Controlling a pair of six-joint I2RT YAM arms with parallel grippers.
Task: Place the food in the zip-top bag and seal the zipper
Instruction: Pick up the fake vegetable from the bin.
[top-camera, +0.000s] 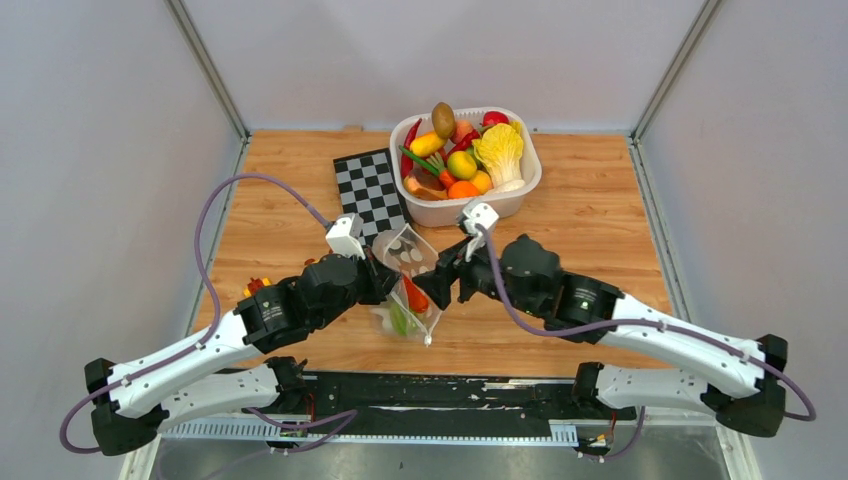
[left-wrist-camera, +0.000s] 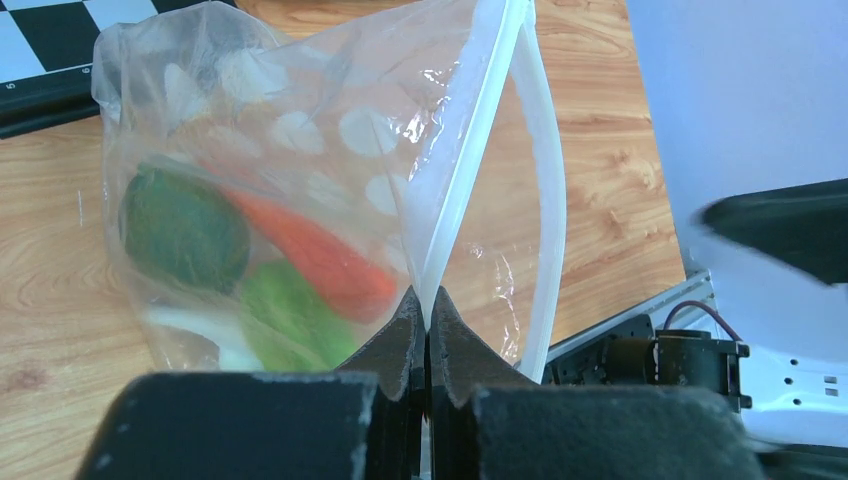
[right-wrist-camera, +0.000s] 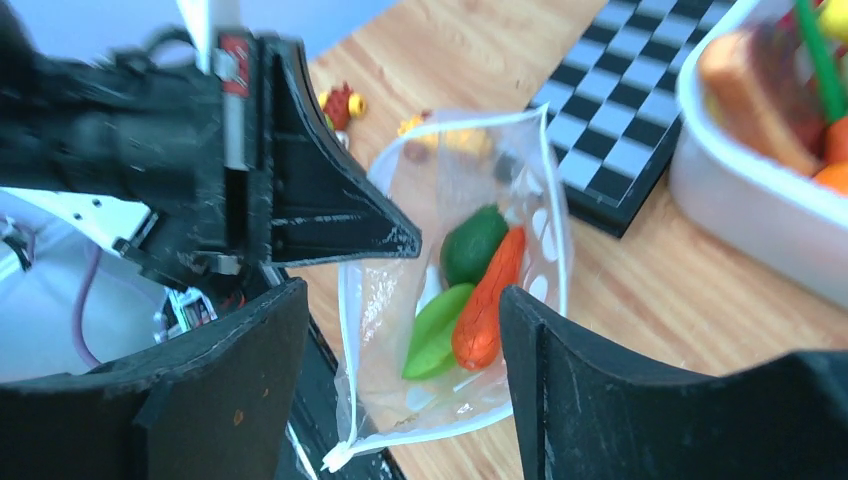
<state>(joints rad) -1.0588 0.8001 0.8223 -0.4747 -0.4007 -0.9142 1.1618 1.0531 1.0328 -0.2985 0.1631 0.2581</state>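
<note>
So the zip-top bag (left-wrist-camera: 300, 150) was clear plastic with whitish dots, held up by the middle of one side of its zipper (left-wrist-camera: 470, 140), which the left pincer (left-wrist-camera: 427, 315) had clamped tight. It wasn't sealed (the two white strips bowed well apart, mouth gaping). Three bits of food sat bunched low inside: a dark green round one (left-wrist-camera: 185, 230), a long orange-red one (left-wrist-camera: 320, 255) and a lighter green piece (left-wrist-camera: 295, 310). The rest of the food (top-camera: 462, 160), yellow, orange, red, brown plus a pale cabbage-looking thing, was piled in the white tub (top-camera: 470, 208) further back.
</note>
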